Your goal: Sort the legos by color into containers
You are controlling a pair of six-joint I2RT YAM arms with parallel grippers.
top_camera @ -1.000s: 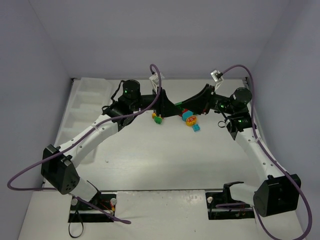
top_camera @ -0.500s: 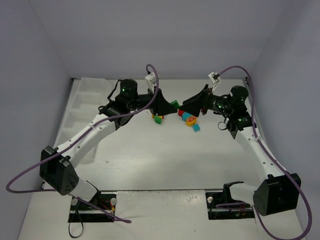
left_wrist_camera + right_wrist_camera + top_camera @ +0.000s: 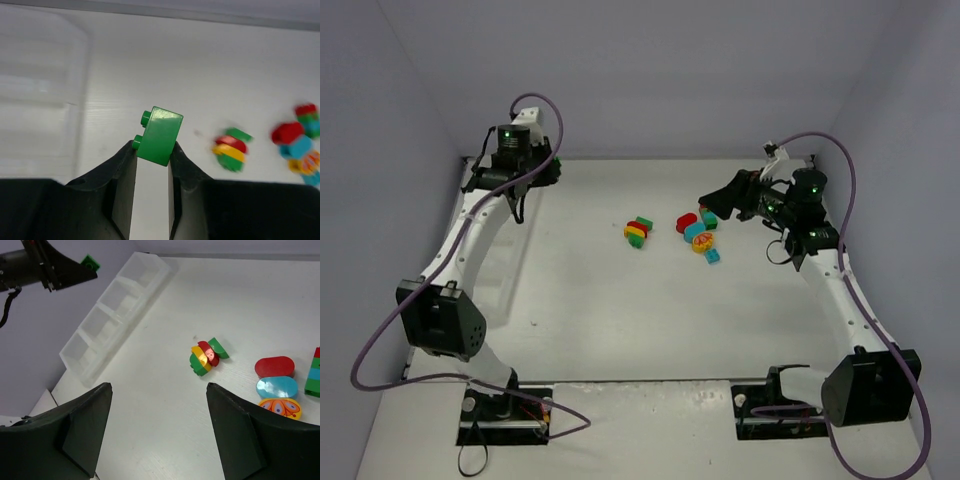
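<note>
Swung out to ten o'clock since a second ago, the left gripper (image 3: 151, 156) has left the middle of the table (image 3: 620, 310), and the right gripper (image 3: 159, 427) has drawn back toward two o'clock. Along the nine o'clock edge lies the long translucent tray (image 3: 131, 320) of square containers. Near its far end the left gripper is clamped on a green brick (image 3: 160, 134), held off the table. The right gripper's fingers stand apart, gripping nothing. Loose legos rest just past the table's centre toward twelve o'clock: a red-teal-orange group (image 3: 698, 232) and, at its nine o'clock, a smaller red-yellow-green clump (image 3: 637, 231), well apart from the tray.
</note>
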